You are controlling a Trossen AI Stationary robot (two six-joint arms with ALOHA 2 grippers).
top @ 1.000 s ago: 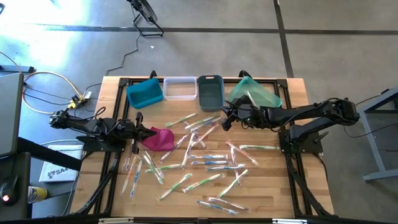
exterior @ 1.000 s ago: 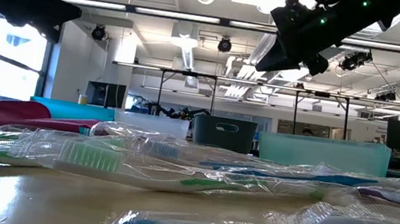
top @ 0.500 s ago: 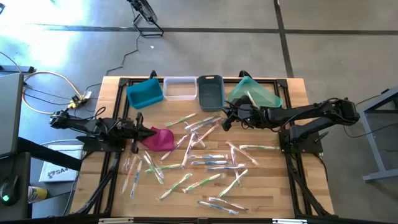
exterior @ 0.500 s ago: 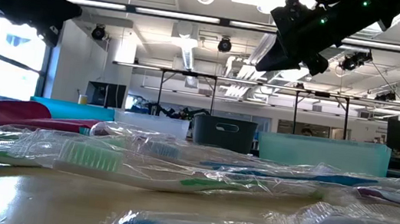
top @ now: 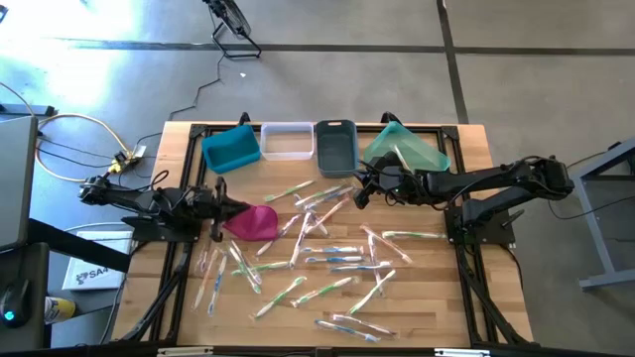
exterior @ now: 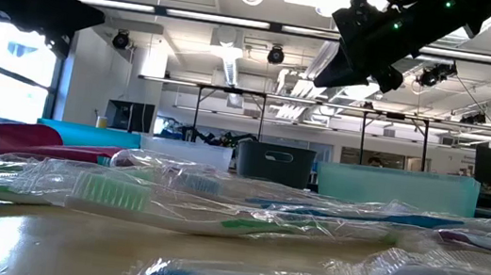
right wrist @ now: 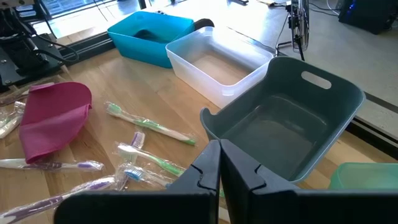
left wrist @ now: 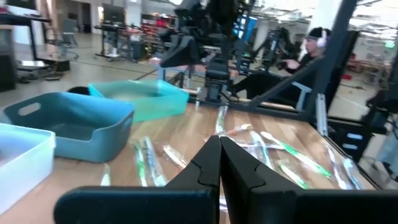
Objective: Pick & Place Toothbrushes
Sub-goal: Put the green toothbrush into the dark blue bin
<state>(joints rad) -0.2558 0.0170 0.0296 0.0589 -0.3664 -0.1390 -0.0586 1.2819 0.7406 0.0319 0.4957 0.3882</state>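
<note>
Toothbrushes (top: pixel 317 248): some two dozen, loose on the bare wood in the middle of the table (top: pixel 437 297). They lie flat, crossed and overlapping, from just beside the magenta pouch (top: pixel 253 222) out towards the table's right side and down to the near edge. One toothbrush shows in the teal bin. Each is a thin pale stick in a clear crinkled wrapper. Handles are white, clear, green, blue or pink. In the right wrist view the green-and-white brushes lie in clear wrappers. In the low view the wrappers catch glare and hide most handle detail.

Bins: a row along the far edge, blue (top: pixel 231 149), clear (top: pixel 288 141), grey (top: pixel 335 145), teal (top: pixel 405 149). All are open-topped. Judged to be the drop points, set apart from the pile so sorted brushes stay separate.

Left gripper (top: pixel 220 208): raised over the table's left side, near the pouch. Fingers pressed together, nothing between them.

Right gripper (top: pixel 359 190): raised above the pile's far edge, just in front of the grey and teal bins. Fingers together, empty. Judged poised between pile and bins, one brush already in the teal bin.
</note>
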